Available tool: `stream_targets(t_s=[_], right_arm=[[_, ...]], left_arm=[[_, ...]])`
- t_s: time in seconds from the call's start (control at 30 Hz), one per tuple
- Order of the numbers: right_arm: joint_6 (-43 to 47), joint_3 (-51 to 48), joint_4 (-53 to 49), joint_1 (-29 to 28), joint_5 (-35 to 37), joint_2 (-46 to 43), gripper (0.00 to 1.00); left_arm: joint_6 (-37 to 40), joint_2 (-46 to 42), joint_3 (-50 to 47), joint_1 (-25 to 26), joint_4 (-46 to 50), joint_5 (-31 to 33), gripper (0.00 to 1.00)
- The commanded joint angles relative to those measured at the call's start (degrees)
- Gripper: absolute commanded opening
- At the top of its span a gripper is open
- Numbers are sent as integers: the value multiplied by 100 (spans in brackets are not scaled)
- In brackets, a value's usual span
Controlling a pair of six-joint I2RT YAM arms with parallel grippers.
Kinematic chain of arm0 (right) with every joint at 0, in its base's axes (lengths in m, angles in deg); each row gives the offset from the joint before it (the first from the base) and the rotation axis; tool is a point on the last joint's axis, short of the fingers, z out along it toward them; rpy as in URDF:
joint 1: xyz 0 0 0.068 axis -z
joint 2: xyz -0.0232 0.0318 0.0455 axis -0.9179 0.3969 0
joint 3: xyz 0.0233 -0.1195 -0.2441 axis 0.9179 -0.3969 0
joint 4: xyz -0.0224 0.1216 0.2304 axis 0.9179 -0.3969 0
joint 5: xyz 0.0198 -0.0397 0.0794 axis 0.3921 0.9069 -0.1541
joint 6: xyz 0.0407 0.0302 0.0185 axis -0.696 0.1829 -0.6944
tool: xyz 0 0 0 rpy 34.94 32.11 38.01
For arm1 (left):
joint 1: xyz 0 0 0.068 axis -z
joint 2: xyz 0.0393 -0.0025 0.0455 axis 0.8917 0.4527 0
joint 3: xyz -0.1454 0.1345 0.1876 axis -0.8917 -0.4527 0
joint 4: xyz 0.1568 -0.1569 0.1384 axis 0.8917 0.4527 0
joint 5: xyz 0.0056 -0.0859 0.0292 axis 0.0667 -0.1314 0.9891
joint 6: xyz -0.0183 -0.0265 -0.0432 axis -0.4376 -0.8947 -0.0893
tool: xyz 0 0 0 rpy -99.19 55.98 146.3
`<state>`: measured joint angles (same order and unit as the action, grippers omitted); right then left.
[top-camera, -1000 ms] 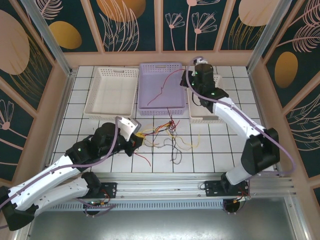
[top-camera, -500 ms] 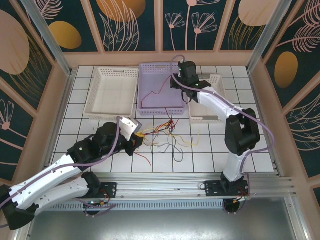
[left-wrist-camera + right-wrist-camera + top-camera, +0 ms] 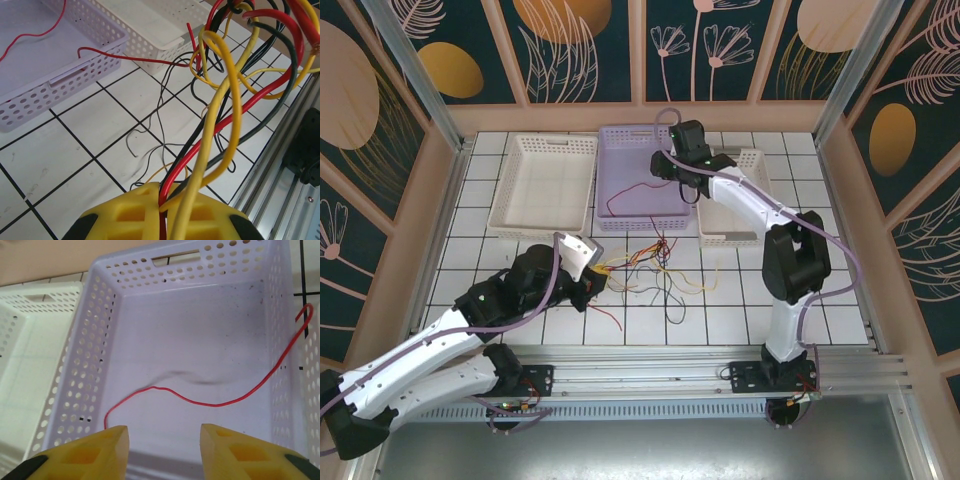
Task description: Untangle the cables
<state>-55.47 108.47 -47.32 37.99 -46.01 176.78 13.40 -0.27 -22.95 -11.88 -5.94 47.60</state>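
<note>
Red, yellow and black cables [image 3: 655,268] sprawl in a loose tangle across the middle of the white-tiled tabletop [image 3: 500,262], just in front of the purple basket [image 3: 640,222] that stands at the far edge. The left gripper [image 3: 592,283] sits at the left end of the tangle. The wrist view shows its yellow fingers [image 3: 132,212] pinched together on a bundle of red, yellow and black strands that rise from the grip and loop away toward the baskets. One red cable [image 3: 220,402] runs from the tangle up over the purple basket's near wall and lies in a long curve on the basket floor. The right gripper [image 3: 667,168] hangs above that basket with its jaws spread wide and holding nothing, the red strand below and apart from the fingertips. White baskets flank the purple one, one on the left [image 3: 540,231] and one on the right [image 3: 730,241], the right arm reaching across the latter. Thin black strands lie slack on the tiles between the held bundle and the basket walls.
</note>
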Motion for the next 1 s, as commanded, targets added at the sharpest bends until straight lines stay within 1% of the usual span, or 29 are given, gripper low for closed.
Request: stream_targets(t_s=[0.0,0.13,0.23,0.43,0.5,0.53,0.63,0.7,0.77,0.83,0.9,0.97], right_arm=[[62,161,-192,-56,-218,-192,44],[67,-135,-217,-57,-215,-699,47],[7,-689,-135,-60,-368,-1272,50],[-73,-2535,591,-158,-1547,-2744,55],[-168,-3142,859,-188,-1821,-3226,58],[-219,-3439,1000,-179,-1871,-3451,58],[-354,-3988,1223,-113,-1385,-3830,63],[-402,-3965,1123,21,-1248,-3761,64],[-390,-3675,845,43,-922,-3480,63],[-461,-3384,771,53,-690,-3199,64],[-496,-3000,694,54,-577,-2777,64],[-567,-2459,417,43,-484,-2251,64]], left_arm=[[78,-14,-11,-22,-255,71,0],[77,-54,-16,-22,-255,78,0],[69,-105,-4,-22,-264,35,0],[42,-190,-9,-22,-290,2,0],[42,-218,3,-20,-290,68,0],[34,-240,-1,-22,-278,174,0],[16,-329,15,-27,-243,605,0],[-15,-412,21,-22,-229,892,0],[-36,-510,13,-23,-229,1074,0],[-46,-597,6,-26,-220,1282,0],[-71,-683,6,-22,-203,1476,0],[-72,-746,-21,-23,-216,1541,0]])
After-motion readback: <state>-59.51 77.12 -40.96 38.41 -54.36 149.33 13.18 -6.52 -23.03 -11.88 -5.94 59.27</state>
